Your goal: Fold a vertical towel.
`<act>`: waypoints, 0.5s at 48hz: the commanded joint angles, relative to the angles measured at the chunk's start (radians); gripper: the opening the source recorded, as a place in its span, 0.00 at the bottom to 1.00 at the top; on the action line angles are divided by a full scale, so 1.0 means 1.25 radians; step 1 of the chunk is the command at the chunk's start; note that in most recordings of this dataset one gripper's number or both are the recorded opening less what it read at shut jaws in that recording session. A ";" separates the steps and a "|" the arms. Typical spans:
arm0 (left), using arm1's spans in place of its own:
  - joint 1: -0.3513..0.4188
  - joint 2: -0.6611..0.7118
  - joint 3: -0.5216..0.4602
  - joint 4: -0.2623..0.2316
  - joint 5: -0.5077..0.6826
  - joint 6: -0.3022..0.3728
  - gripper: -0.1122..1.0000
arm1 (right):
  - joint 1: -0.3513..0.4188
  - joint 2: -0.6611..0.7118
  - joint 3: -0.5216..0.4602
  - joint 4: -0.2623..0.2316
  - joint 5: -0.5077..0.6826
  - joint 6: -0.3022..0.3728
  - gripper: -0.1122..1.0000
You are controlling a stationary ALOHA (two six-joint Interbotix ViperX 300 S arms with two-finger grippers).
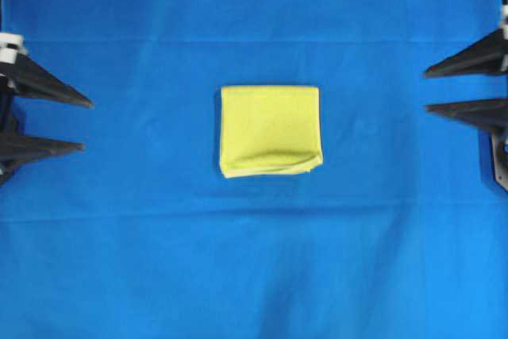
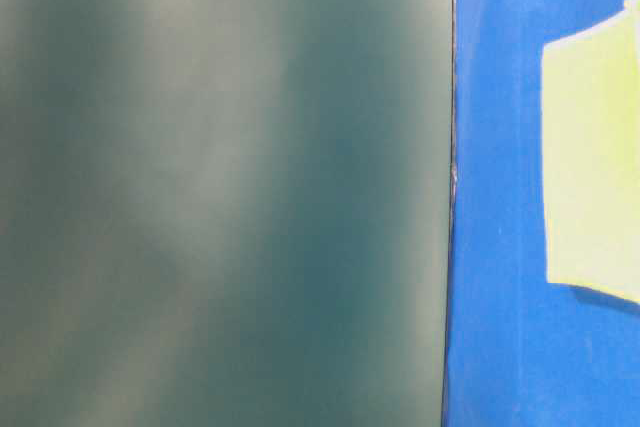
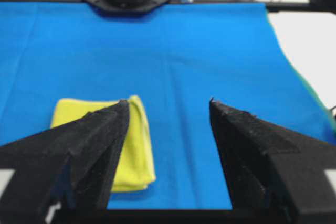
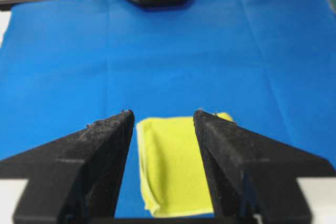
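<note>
In the overhead view the towel (image 1: 271, 130) lies in the middle of the frame on the blue cloth (image 1: 254, 260) that covers the tabletop. It is a compact, nearly square yellow pad, its upper and side edges straight, its lower edge rounded and slightly puffed where layers stack, with a shallow crease just above it. That doubled thickness suggests the folding is largely done. The left gripper (image 1: 83, 125) shows at the left edge and the right gripper (image 1: 427, 89) at the right edge, both with jaws spread and empty, well apart from the towel. Standing off to each side like this leaves the cloth free and undisturbed, which fits a finished or nearly finished fold.

The table-level view is mostly filled by a blurred grey-green surface on the left. Only a strip of blue cloth and part of the pale yellow towel (image 2: 592, 162) show at the right edge.

In the left wrist view the left gripper (image 3: 168, 103) is released, nothing between its jaws. The towel (image 3: 135, 150) lies at lower left, partly behind one jaw, its stacked edges visible along the rounded side.

In the right wrist view the right gripper (image 4: 163, 113) is likewise released and empty. The towel (image 4: 176, 166) sits low in the centre, seen between the jaws but beyond them, its near corner showing layered edges.
</note>
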 commanded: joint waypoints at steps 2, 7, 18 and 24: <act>0.013 -0.072 0.033 0.001 0.006 0.001 0.63 | -0.005 -0.061 0.038 -0.002 -0.002 0.000 0.60; 0.023 -0.147 0.087 0.001 0.009 0.001 0.63 | -0.007 -0.123 0.103 0.002 -0.018 0.004 0.60; 0.081 -0.279 0.206 0.001 0.013 -0.002 0.63 | -0.016 -0.188 0.232 0.006 -0.106 0.028 0.60; 0.101 -0.296 0.226 0.001 0.021 -0.006 0.62 | -0.018 -0.184 0.248 0.006 -0.115 0.037 0.60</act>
